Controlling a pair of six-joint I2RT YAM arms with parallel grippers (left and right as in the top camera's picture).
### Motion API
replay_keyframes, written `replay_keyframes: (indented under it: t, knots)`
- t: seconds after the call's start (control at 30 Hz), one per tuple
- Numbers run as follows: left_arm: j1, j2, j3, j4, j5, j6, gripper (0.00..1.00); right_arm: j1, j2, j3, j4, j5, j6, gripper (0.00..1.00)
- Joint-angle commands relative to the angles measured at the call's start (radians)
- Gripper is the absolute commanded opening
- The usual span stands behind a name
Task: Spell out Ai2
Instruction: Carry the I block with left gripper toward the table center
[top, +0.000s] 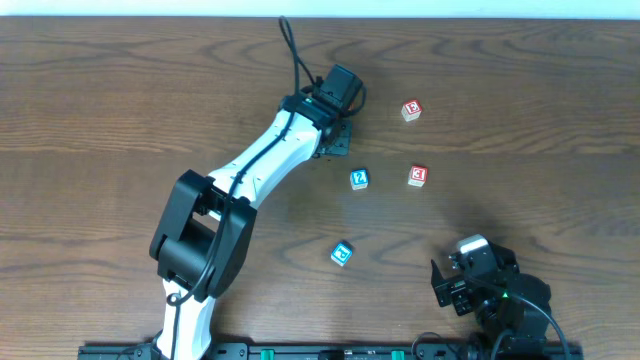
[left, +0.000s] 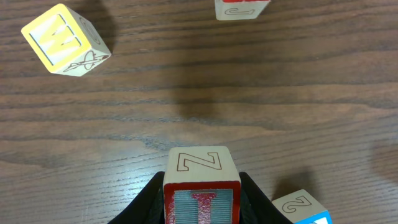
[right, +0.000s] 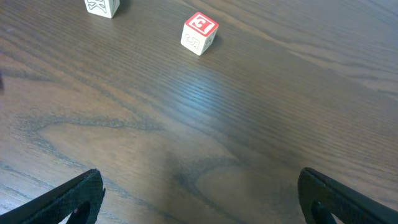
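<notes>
My left gripper (left: 202, 208) is shut on a red-edged block (left: 200, 169) with an "I" on the near face and a "Z" on top; in the overhead view the gripper (top: 337, 140) hides this block. A blue "2" block (top: 359, 179) lies just right of it and also shows in the left wrist view (left: 303, 206). A second blue block (top: 342, 253) lies nearer the front; its letter is unreadable. My right gripper (top: 452, 283) is open and empty at the front right, with bare table between its fingers (right: 208, 202).
Two red blocks lie to the right, one further back (top: 411, 110) and one (top: 418, 176) beside the "2" block. A yellow "W" block (left: 65, 40) shows in the left wrist view. A red block (right: 200, 32) and a pale block (right: 102, 6) show in the right wrist view.
</notes>
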Motion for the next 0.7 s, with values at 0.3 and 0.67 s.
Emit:
replay_keyframes:
  t: [0.3,0.67]
  knots:
    - [-0.016,0.056,0.010,0.021,0.004,-0.004,0.06,-0.005,-0.005,-0.010,-0.002,-0.002,-0.013,0.99]
    - [-0.025,0.092,0.010,0.011,0.029,-0.074,0.05,-0.005,-0.005,-0.010,-0.002,-0.001,-0.013,0.99]
